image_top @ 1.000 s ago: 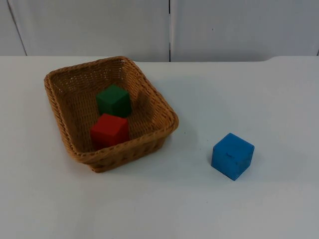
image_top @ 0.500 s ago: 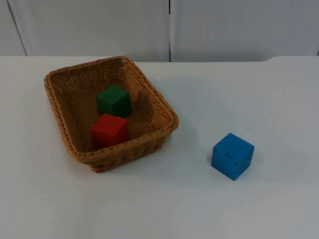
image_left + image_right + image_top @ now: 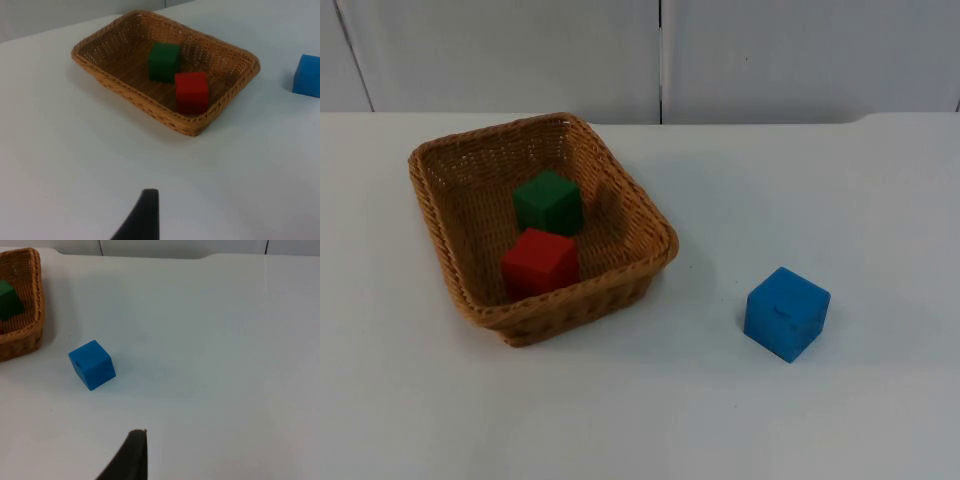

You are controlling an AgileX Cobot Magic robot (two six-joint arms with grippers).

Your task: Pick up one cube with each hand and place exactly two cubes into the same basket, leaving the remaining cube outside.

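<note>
Green cube (image 3: 549, 201) and red cube (image 3: 540, 262) sit in basket (image 3: 640, 215), blue cube (image 3: 786, 313) outside right; likely done, so keep both arms clear—left gripper (image 3: 142, 220) and right gripper (image 3: 131, 457) claw state cannot be told.

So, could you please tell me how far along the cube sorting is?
Done, it seems: the green cube and red cube sit in the wicker basket, and the blue cube stays outside on the white table. Nothing is in hand, and nothing looks left to do.

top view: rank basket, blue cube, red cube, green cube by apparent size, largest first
1. basket, by far the largest
2. blue cube
3. red cube and green cube: look alike, not ranked. The blue cube's edge may be mere nearness to the camera.
</note>
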